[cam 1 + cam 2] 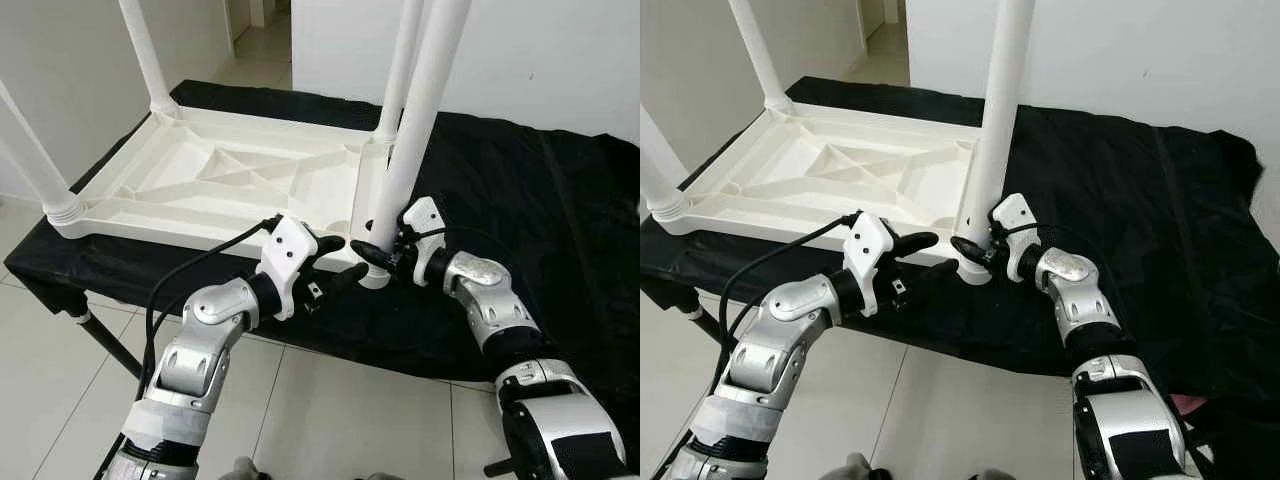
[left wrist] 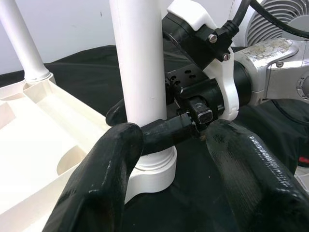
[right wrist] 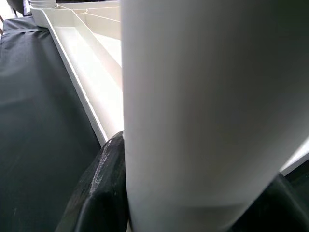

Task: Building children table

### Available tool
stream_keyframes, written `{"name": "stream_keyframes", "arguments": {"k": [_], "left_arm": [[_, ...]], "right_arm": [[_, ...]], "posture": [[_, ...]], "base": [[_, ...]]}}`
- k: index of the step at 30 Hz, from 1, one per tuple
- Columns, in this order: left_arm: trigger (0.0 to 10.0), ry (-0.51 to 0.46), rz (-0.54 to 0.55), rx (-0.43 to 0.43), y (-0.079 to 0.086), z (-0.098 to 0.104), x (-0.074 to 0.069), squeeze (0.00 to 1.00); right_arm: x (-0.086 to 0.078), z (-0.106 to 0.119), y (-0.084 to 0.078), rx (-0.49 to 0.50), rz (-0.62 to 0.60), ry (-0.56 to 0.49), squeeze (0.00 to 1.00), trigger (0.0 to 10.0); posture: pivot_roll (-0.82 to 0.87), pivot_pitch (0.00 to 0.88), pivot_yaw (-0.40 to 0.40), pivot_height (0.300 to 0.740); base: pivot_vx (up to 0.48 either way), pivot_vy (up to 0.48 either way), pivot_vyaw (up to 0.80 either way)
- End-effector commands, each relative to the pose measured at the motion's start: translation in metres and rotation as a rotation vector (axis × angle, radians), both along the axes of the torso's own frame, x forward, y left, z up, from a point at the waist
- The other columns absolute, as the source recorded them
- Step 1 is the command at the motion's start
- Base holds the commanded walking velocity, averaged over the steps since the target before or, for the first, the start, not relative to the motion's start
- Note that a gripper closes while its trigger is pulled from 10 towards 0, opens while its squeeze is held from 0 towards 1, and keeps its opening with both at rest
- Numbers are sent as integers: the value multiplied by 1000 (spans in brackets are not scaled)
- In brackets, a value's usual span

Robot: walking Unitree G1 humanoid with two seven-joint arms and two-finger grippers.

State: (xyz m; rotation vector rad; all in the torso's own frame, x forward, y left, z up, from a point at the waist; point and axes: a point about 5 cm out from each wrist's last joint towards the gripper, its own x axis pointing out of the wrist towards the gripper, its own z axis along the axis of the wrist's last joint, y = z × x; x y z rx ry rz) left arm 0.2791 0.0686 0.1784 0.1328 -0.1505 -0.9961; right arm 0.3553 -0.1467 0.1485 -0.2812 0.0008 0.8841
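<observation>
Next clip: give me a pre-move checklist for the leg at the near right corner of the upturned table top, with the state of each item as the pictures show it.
1. Right hand closed around the near leg just above its base: ok.
2. Left hand open and close beside that corner, gripping nothing: ok.
3. Near leg standing upright in its corner socket: ok; whether fully seated, cannot tell.
4. Table top lying flat, underside up, on the black cloth: ok.
5. Other three legs standing in their corners: ok.
6. Left arm's cable away from the leg: ok.
</observation>
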Motion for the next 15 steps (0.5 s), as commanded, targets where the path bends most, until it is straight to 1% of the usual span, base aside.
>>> {"name": "stream_keyframes", "arguments": {"k": [1, 2, 3, 5, 6, 7, 9, 10, 13, 15], "left_arm": [[10000, -7, 97, -18, 4, 1, 4, 0], [10000, -7, 97, -18, 4, 1, 4, 0], [10000, -6, 96, -19, 3, 0, 4, 0], [10000, -6, 96, -21, 3, 0, 4, 0], [10000, -6, 96, -21, 3, 0, 4, 0], [10000, -3, 97, -23, 2, 0, 4, 0], [10000, -2, 96, -24, 2, -1, 4, 0], [10000, 0, 95, -25, 1, -1, 3, 0], [10000, 1, 95, -26, 1, -1, 3, 0], [10000, 4, 92, -26, 0, -2, 2, 0]], "right_arm": [[-4, -13, -1, -49, 21, 42, 0, 4118], [-4, -13, -1, -49, 21, 42, 0, 4118], [-2, -12, -2, -46, -28, 21, 0, 10000], [1, -9, -2, -29, -125, -10, 0, 10000], [1, -9, -2, -29, -125, -10, 0, 10000], [2, -7, 0, 10, -202, -24, 0, 10000], [1, -6, 2, 24, -223, -37, 0, 10000], [-1, -5, 5, 56, -251, -43, 0, 10000], [-2, -4, 8, 78, -269, -46, 0, 10000], [-6, -1, 17, 154, -385, -63, 0, 10000]], "posture": [[-77, 16, 16, 740], [-77, 16, 16, 740], [-77, 16, 16, 740], [-84, 25, 9, 740], [-84, 25, 9, 740], [-86, 28, 8, 740], [-88, 30, 7, 740], [-91, 32, 7, 740], [-91, 32, 7, 740], [-95, 38, 6, 740]], "base": [[0, 0, 0], [0, 0, 0], [0, 0, 0], [0, 0, 0], [0, 0, 0], [0, 0, 0], [0, 0, 0], [0, 0, 0], [0, 0, 0], [0, 0, 0]]}}
